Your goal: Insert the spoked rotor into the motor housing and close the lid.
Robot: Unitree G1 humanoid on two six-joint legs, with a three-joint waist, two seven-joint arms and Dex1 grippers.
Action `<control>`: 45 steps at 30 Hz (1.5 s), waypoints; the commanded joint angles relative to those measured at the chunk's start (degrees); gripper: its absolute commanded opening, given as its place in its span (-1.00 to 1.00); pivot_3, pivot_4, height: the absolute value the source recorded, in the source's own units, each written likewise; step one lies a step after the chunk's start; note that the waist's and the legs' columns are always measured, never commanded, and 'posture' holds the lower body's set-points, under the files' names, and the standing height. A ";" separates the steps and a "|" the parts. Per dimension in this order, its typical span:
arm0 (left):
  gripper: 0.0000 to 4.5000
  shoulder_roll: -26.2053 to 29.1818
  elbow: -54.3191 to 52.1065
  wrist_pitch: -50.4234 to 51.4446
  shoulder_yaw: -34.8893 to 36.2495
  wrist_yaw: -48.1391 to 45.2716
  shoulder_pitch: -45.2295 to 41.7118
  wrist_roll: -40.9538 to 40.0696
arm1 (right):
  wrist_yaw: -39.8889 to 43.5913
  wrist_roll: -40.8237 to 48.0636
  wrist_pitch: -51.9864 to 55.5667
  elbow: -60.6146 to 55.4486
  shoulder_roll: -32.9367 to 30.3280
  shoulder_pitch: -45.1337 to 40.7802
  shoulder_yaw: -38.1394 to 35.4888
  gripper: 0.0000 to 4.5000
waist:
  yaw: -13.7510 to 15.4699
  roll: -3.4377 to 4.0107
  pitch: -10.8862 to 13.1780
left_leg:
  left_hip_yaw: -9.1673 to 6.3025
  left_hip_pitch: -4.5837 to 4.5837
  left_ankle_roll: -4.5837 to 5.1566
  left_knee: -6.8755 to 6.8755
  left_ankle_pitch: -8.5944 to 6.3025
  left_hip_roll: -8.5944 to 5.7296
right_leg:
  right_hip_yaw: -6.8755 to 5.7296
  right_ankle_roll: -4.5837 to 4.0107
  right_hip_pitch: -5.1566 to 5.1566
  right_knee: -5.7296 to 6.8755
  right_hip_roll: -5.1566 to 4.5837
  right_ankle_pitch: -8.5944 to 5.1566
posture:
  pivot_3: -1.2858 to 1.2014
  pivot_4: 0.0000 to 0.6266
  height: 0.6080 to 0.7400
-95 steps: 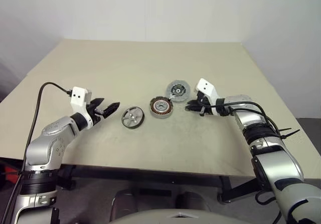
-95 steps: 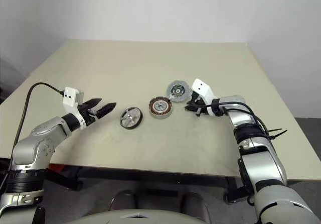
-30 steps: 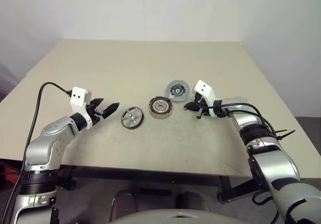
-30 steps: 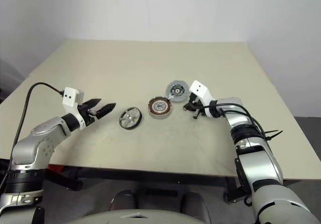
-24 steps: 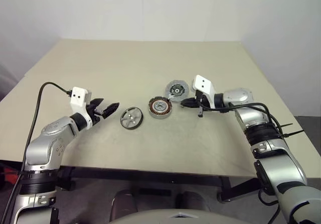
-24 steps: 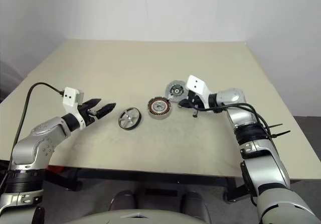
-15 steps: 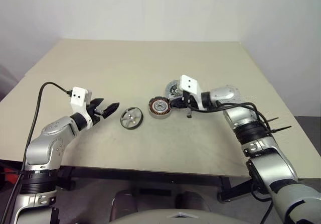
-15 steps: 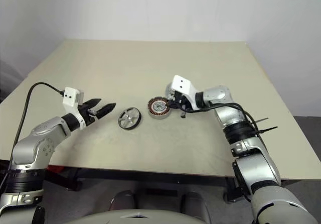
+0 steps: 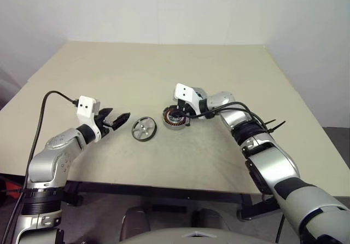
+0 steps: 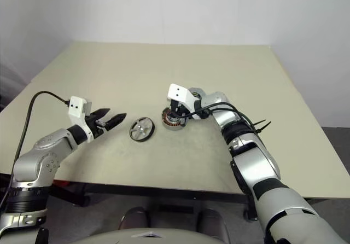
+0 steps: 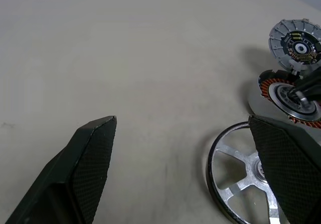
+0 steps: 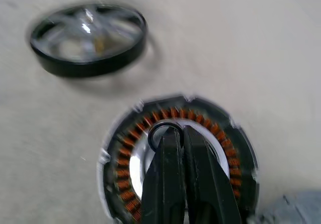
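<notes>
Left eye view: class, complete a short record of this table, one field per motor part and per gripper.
spoked rotor: flat on the table, leftmost of the three parts
lid: flat on the table, on the rotor's right, behind the motor housing
motor housing: between the rotor and the lid
right gripper: shut, tips at the motor housing's centre, holding a thin black loop
left gripper: open, empty, pointing toward the rotor

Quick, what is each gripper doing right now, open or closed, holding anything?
Left gripper: open, holding nothing.
Right gripper: closed, tips over the centre of the motor housing; holding a thin black loop.
</notes>
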 commanded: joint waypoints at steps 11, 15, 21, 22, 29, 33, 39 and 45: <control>1.00 0.33 -1.76 -0.16 1.62 -0.01 -0.52 -0.23 | 0.31 -1.00 -4.99 3.30 -0.52 -2.13 -1.53 -1.00 | -0.01 0.00 0.00 | 0.00 0.03 -0.01 -0.01 0.01 0.03 | 0.00 -0.01 0.00 0.03 0.03 -0.01 | 0.03 -1.00 1.00; 1.00 0.45 -1.49 -0.23 1.58 -0.18 -0.80 -0.14 | 0.43 -1.29 -5.61 3.46 -0.67 -1.61 -1.31 -0.69 | 0.00 0.00 0.00 | 0.00 0.03 -0.01 -0.01 0.01 0.03 | 0.00 -0.02 0.00 0.03 0.04 -0.01 | 0.03 -1.00 1.00; 1.00 0.50 -1.60 -0.09 1.63 -0.12 -0.74 -0.14 | 0.88 -0.77 -7.31 1.68 -0.98 -0.94 -1.86 -0.14 | -0.01 0.00 0.00 | 0.00 0.05 -0.01 -0.01 0.01 0.04 | 0.00 -0.03 0.01 0.04 0.04 -0.01 | 0.03 -1.00 1.00; 1.00 0.50 -1.61 -0.07 1.63 -0.11 -0.73 -0.14 | 1.37 -0.61 -7.41 1.25 -1.04 -0.89 -1.96 -0.14 | 0.00 0.00 0.00 | 0.00 0.05 -0.01 -0.01 0.01 0.04 | 0.00 -0.03 0.01 0.05 0.04 -0.02 | 0.03 -1.00 1.00; 1.00 0.45 -1.65 -0.08 1.71 -0.04 -0.61 -0.15 | 2.55 0.06 -6.85 -0.96 -1.59 -1.03 -3.02 -0.14 | 0.00 0.00 0.00 | 0.00 0.05 -0.01 0.00 0.01 0.04 | 0.00 -0.03 0.01 0.09 0.03 -0.01 | 0.03 -1.00 1.00; 1.00 0.26 -1.73 -0.11 1.54 0.01 -0.58 -0.16 | 1.49 -0.57 -6.56 0.45 -1.26 -1.31 -3.30 -0.14 | 0.00 0.00 0.00 | 0.00 0.05 -0.01 0.01 0.01 0.04 | 0.00 -0.03 0.01 0.10 0.04 -0.01 | 0.03 -1.00 1.00; 1.00 0.16 -1.82 -0.10 1.52 0.05 -0.47 -0.19 | -0.45 -1.40 -6.37 2.49 -1.25 -1.91 -3.30 -0.14 | 0.00 0.00 0.00 | 0.00 0.05 -0.02 0.01 0.01 0.04 | 0.00 -0.03 0.01 0.11 0.03 -0.02 | 0.03 -1.00 1.00; 1.00 0.21 -1.92 -0.04 1.69 0.09 -0.14 -0.23 | 0.00 -0.55 -6.24 1.38 -2.07 -2.50 -4.05 -0.14 | 0.00 0.00 0.00 | 0.00 0.05 -0.02 0.02 0.02 0.04 | 0.00 -0.03 0.01 0.11 0.03 -0.02 | 0.03 -1.00 1.00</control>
